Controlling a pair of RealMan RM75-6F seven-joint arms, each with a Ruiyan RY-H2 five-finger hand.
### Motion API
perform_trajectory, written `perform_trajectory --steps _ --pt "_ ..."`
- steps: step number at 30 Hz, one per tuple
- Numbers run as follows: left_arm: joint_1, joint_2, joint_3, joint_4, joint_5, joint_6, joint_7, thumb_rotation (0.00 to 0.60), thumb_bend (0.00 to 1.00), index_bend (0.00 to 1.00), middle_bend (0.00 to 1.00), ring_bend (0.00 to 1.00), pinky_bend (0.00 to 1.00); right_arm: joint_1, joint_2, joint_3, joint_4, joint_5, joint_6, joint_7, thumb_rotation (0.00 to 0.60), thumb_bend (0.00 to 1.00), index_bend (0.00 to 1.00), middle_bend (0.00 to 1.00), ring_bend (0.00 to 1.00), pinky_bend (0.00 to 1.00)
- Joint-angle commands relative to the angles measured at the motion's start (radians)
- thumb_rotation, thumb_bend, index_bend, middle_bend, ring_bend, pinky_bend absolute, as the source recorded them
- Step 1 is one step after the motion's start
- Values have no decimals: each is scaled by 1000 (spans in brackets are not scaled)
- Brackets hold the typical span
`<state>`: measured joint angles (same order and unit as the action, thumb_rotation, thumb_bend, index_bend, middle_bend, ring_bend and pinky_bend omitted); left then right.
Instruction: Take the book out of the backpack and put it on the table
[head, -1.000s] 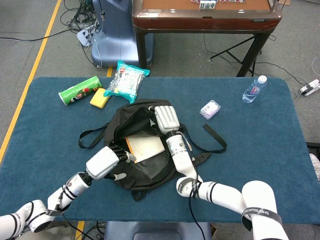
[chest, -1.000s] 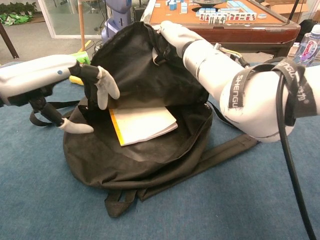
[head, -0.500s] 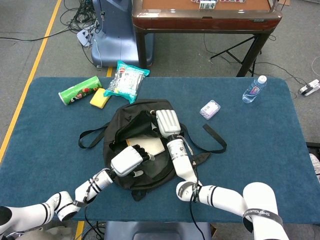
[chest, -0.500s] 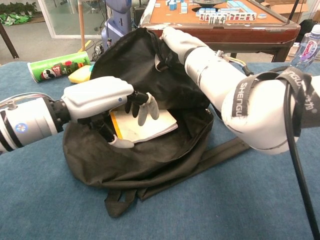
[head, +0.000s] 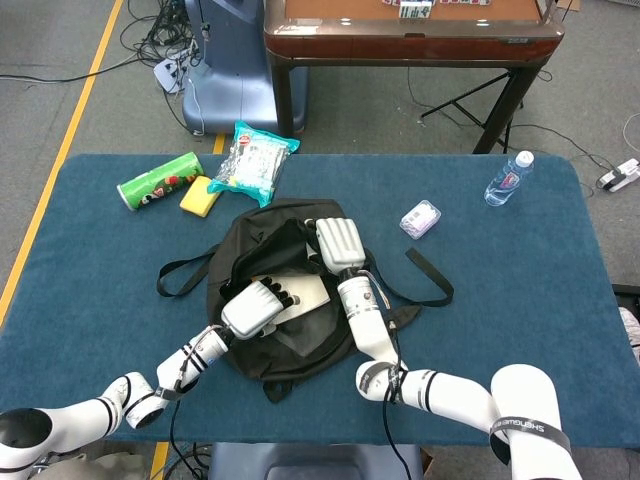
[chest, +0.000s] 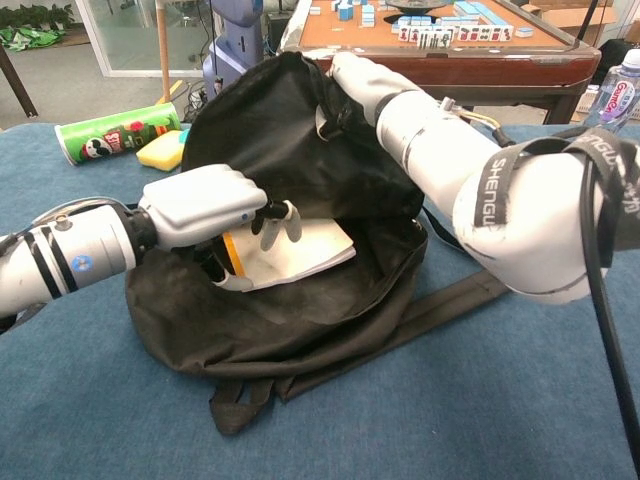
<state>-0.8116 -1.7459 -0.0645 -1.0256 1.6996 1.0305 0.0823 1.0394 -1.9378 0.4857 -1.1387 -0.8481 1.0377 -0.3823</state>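
The black backpack (head: 285, 345) (chest: 300, 330) lies open in the middle of the blue table (head: 520, 320). Inside it lies the book (head: 312, 290) (chest: 305, 250), white with an orange spine. My left hand (head: 255, 307) (chest: 205, 200) reaches into the opening; its fingers (chest: 275, 222) are just over the book's top and the thumb sits at the book's near-left corner, not yet pinching it. My right hand (head: 340, 243) (chest: 355, 75) grips the backpack's upper flap and holds it raised, keeping the mouth open.
A green chip can (head: 160, 180) (chest: 115, 125), a yellow sponge (head: 200, 196) and a snack bag (head: 252, 160) lie at the back left. A water bottle (head: 508, 178) and a small packet (head: 420, 218) are at the back right. Backpack straps (head: 430, 280) trail sideways.
My left hand has moved further into the backpack and lowered its fingers to just over the book, thumb still open at its corner. The right hand still holds the flap up. The book has not shifted.
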Motion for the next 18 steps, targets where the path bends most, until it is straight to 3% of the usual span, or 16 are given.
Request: perform_trajectory --steps 1,14,16,18 --pt "1 -14 13 32 -12 -2 -8 600 204 384 487 420 419 0 0 -1 1 -1 0 0 600 641 699 508 430 593" --pt "11 -3 56 35 -13 21 -7 600 204 351 484 415 419 -1 0 2 -5 5 3 -6 600 641 699 508 430 593" --pt "9 -10 53 40 -21 16 -7 600 204 349 483 415 419 -54 20 -41 -55 -24 39 15 600 642 699 508 430 593" --pt "5 -22 47 50 -33 9 -9 600 204 349 483 415 419 -65 34 -51 -82 -41 44 20 600 641 699 508 430 593"
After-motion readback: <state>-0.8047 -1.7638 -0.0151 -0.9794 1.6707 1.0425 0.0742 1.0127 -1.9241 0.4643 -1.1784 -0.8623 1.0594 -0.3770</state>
